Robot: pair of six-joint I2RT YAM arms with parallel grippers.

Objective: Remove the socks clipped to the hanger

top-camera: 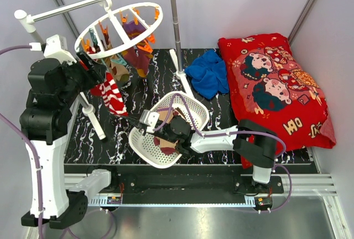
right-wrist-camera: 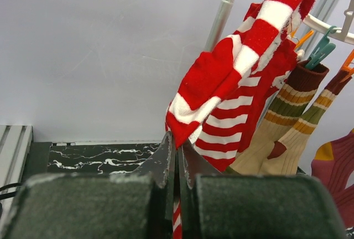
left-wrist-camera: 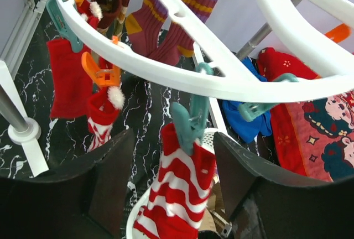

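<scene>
Hanger (left-wrist-camera: 166, 76) is hanging from the white rack pole (top-camera: 174, 29) in the upper left of the overhead view, ring tilting, with orange and teal clips around its rim. Most socks are still clipped on.

- Striped sock (left-wrist-camera: 180, 189), red and white, is dangling from a teal clip (left-wrist-camera: 188, 123) at the centre of the left wrist view. In the overhead view it is hanging just below the ring at left of centre.
- Left gripper (left-wrist-camera: 172, 156) is standing wide, one dark finger on each side of that sock just under the clip. I cannot tell whether either finger is touching the fabric.
- Right gripper (right-wrist-camera: 177, 139) is reaching left across the white basket (top-camera: 144, 151), with its fingers pressed together. The striped sock's lower tip is meeting the fingertips, and a sliver of red-and-white fabric is showing in the slit between them, so it is pinching the sock.
- A small red sock with a white pompom (left-wrist-camera: 100, 118) is hanging from an orange clip (left-wrist-camera: 99, 74), with a plain red sock (left-wrist-camera: 69, 78) at the left edge.
- Purple and maroon socks (left-wrist-camera: 166, 17) are hanging at top centre of the left wrist view.
- Brown and tan striped socks (right-wrist-camera: 282, 123) are showing at the right of the right wrist view.
- The basket is sitting on the black marbled table (top-camera: 110, 139) at lower centre, holding brown and dark red fabric too jumbled to identify.
- Blue cloth (top-camera: 209, 73) is lying right of centre, with a red cartoon pillow (top-camera: 276, 84) at far right.
</scene>
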